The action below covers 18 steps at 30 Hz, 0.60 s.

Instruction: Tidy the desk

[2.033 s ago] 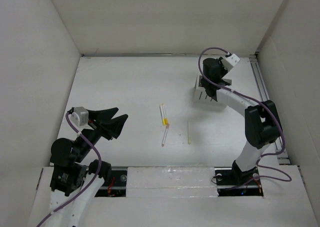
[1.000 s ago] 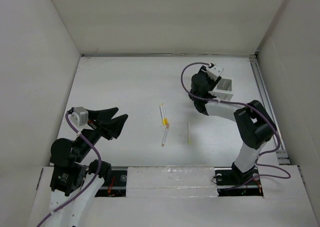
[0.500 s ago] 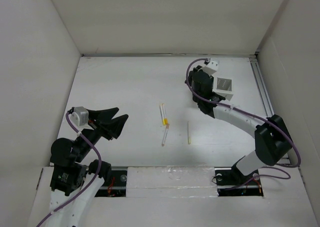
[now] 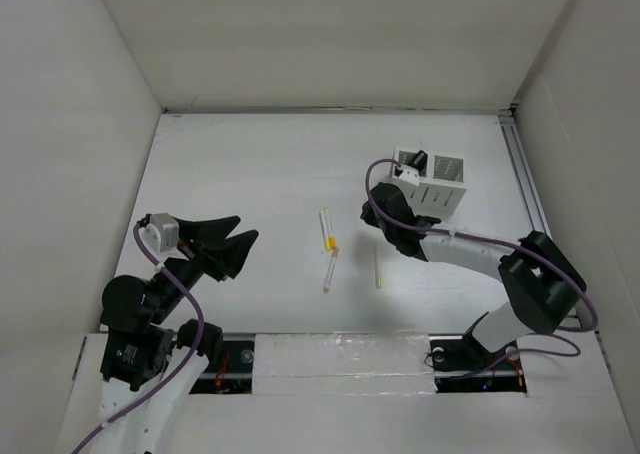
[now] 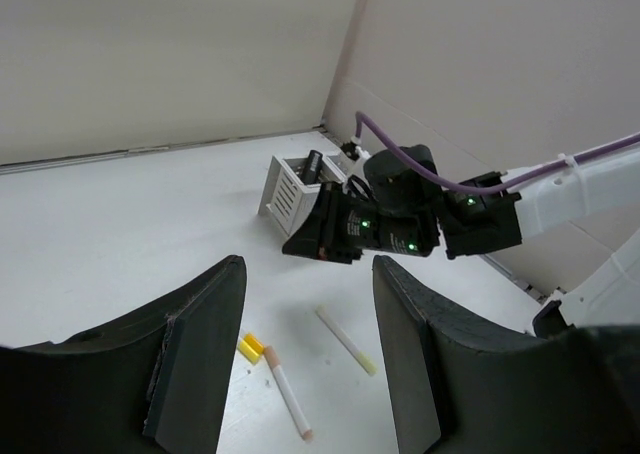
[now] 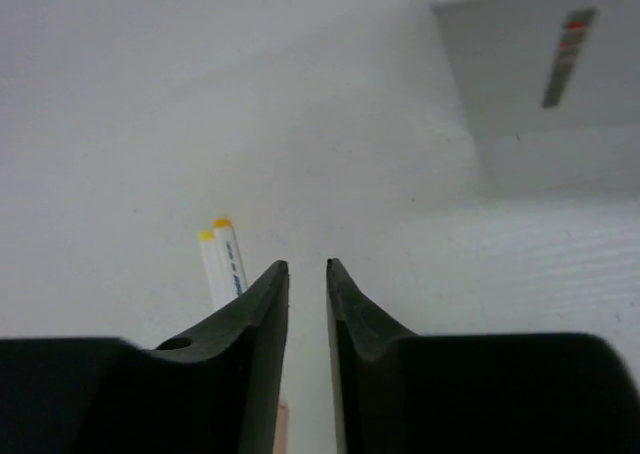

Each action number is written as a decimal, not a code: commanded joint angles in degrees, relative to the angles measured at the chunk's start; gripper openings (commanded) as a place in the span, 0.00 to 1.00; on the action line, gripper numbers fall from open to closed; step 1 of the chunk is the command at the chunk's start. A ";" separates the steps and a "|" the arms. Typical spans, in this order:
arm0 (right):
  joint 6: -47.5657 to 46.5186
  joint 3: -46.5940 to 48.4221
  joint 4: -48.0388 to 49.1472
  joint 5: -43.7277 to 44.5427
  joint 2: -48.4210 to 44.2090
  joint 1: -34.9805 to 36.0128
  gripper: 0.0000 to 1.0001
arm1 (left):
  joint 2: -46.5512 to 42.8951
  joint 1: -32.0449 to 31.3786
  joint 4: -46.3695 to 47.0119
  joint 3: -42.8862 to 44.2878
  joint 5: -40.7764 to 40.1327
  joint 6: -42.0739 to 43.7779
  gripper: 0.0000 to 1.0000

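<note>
Desk (image 4: 250,164) was found flat beneath both arms, filling the floor btw. the wall panels (image 4: 80,124), w/ rail (image 4: 527,189) along its R edge.

Four loose items were noted mid-desk:
- two yellow-tipped markers, side by side
- orange-tipped pen (image 4: 330,271), at the markers' near end; contact couldn't be told
- pale stick (image 4: 378,264), just R of these, apart from them

All four long axes were seen to run approx. near-to-far, the pen slightly slanted.

Pen holder (image 4: 442,181) was seen standing far-R. A dark item (image 5: 313,164) was seen upright in it; which compartment couldn't be told.

R gripper (image 6: 307,266) was held low over the desk btw. holder and loose items, holder behind it to the R. Jaws were seen narrow, a thin gap left, nothing btw. them. In its wrist view the markers' yellow tips were seen ahead, slightly L of the fingers.

L gripper (image 5: 308,269) was held wide, empty, over the near-L part of the desk, well apart from all four items.

Judged: R arm is the nearer one, esp. to the stick, which lay just on its near side. For any pickup the jaws would prob. have to be widened and set across the L-R direction, since the items lay lengthwise near-to-far. Holder was close behind for drop-off. Slim, round bodies on a bare top could be rolled by a glancing finger.
</note>
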 commanded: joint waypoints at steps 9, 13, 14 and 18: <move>18.46 -9.17 -9.46 1.59 -9.64 -0.08 0.49 | 0.74 0.22 3.29 -0.38 1.99 -0.36 0.50; 20.22 -9.18 -9.90 -0.32 -8.52 -1.31 0.51 | 0.74 0.22 3.29 -0.47 1.72 -0.44 0.50; 20.83 -8.65 -11.47 -1.30 -7.72 -2.09 0.50 | 0.74 0.22 3.29 -0.47 1.72 -0.36 0.49; 23.12 -7.51 -13.95 -3.24 -4.20 -2.10 0.46 | 0.83 0.22 3.38 -0.56 1.02 -0.27 0.50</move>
